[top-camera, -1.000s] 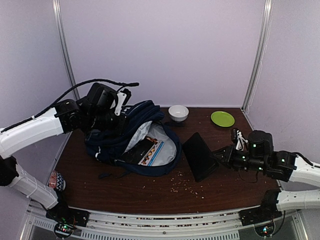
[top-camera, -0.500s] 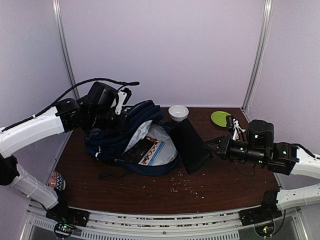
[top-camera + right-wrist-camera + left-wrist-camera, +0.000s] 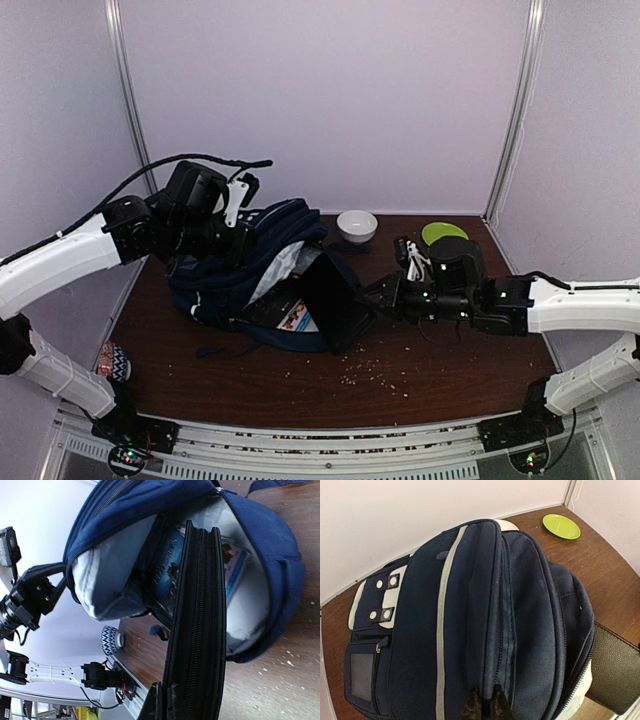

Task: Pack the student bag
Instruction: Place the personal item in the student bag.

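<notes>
At the worktop's point(image 3: 460, 360) nine o'clock side, the left gripper point(image 3: 485, 706) is pressed together, pinching the student bag point(image 3: 285, 225) by its top fabric beside the zip. The student bag lies left of centre, mouth gaping toward four o'clock, with a book point(image 3: 296, 316) inside. The right gripper point(image 3: 380, 293) clamps a black zip case point(image 3: 335, 298), tilted at the opening. A white bowl point(image 3: 357, 226) sits at twelve o'clock and a green plate point(image 3: 444, 234) at one.
</notes>
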`<act>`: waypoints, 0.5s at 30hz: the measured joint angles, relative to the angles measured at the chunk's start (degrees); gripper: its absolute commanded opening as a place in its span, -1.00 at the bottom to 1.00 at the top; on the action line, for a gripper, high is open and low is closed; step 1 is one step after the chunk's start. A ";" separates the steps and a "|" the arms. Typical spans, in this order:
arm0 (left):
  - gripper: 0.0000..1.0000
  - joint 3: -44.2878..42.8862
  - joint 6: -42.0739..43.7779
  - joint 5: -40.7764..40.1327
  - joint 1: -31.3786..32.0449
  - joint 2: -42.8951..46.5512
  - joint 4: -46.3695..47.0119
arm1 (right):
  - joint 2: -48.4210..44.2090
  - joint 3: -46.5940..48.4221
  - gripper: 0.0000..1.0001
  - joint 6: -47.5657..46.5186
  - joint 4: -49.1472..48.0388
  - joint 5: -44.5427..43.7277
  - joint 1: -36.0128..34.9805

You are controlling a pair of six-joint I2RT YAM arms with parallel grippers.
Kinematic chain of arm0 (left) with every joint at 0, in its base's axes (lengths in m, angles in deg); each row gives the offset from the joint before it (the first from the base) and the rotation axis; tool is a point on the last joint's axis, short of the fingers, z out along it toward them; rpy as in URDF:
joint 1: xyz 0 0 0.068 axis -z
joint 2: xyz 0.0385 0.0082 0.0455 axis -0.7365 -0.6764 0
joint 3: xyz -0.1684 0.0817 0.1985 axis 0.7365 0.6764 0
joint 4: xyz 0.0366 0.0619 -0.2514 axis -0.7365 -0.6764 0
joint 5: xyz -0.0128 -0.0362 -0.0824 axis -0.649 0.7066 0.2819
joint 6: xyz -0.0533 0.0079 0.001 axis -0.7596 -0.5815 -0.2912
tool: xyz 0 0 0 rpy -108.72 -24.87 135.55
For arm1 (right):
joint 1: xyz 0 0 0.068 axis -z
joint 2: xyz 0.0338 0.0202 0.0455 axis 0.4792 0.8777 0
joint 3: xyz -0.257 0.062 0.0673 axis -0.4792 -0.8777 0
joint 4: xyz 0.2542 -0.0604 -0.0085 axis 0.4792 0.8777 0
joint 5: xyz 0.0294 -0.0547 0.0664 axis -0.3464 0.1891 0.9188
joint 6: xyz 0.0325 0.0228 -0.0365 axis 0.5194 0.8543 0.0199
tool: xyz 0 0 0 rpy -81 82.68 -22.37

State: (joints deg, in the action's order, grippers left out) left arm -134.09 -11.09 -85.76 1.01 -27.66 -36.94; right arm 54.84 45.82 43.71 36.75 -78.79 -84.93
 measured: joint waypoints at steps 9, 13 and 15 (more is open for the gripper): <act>-1.00 2.03 -0.02 2.97 -0.15 3.52 -0.07 | 15.37 8.15 -1.00 1.73 -10.51 1.53 0.52; -1.00 3.37 -0.09 3.65 -0.15 5.81 -0.09 | 24.39 11.54 -1.00 3.34 -14.51 2.19 1.84; -1.00 4.09 -0.20 3.98 -0.15 6.69 -0.07 | 29.03 13.88 -1.00 3.78 -16.57 2.10 2.71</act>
State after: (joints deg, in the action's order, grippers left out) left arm -130.00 -11.28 -81.78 0.86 -20.97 -37.01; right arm 83.87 59.70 47.50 20.18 -76.69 -82.22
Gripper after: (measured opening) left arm 0.068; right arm 0.011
